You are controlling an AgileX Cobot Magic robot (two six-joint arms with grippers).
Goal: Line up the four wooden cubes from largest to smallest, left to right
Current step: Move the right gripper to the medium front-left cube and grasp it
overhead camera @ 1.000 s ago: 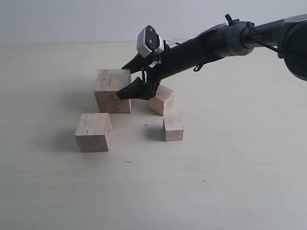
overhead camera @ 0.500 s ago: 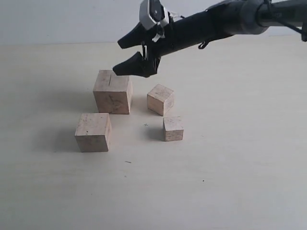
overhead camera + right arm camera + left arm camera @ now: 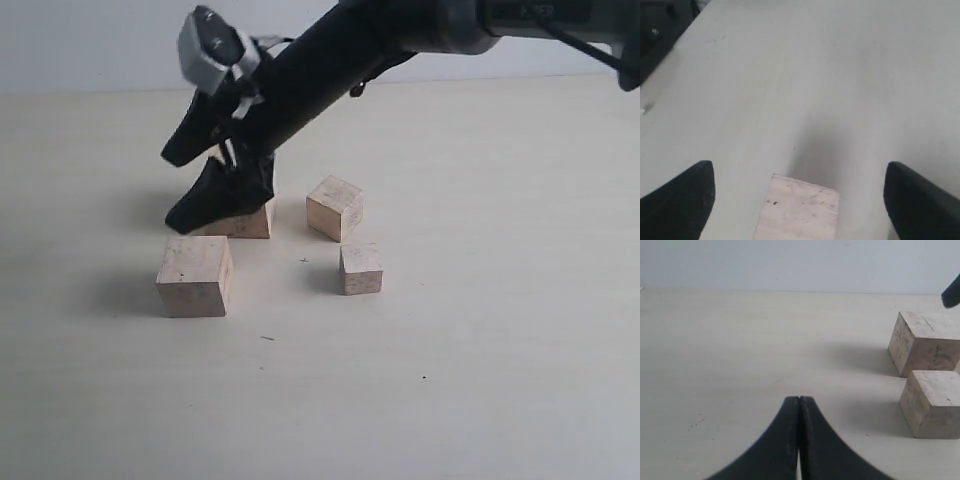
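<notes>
Since a second ago the right gripper (image 3: 172,190) has swung across from beside the third cube and now hangs high in front of the largest cube (image 3: 252,218), hiding most of it; none of the cubes has shifted.

Nearest on the counter (image 3: 480,380) is the second-largest cube (image 3: 195,275), in front of the largest cube and slightly to its left in the exterior view. The smallest cube (image 3: 361,268) sits in front of it too, well off to the right. The third cube (image 3: 335,207) stands just right of the largest cube, turned corner-on, with a gap between them. So the four are bunched in a loose cluster, not yet in a row.

The right jaws are spread wide and hold nothing. The left gripper (image 3: 799,405) has its jaws pressed together, empty, off to the left of the largest cube (image 3: 925,342).

The risk I see: the largest cube nearly fills the spread, so a slightly off descent could land a jaw on its top or shove it into the second-largest cube.
</notes>
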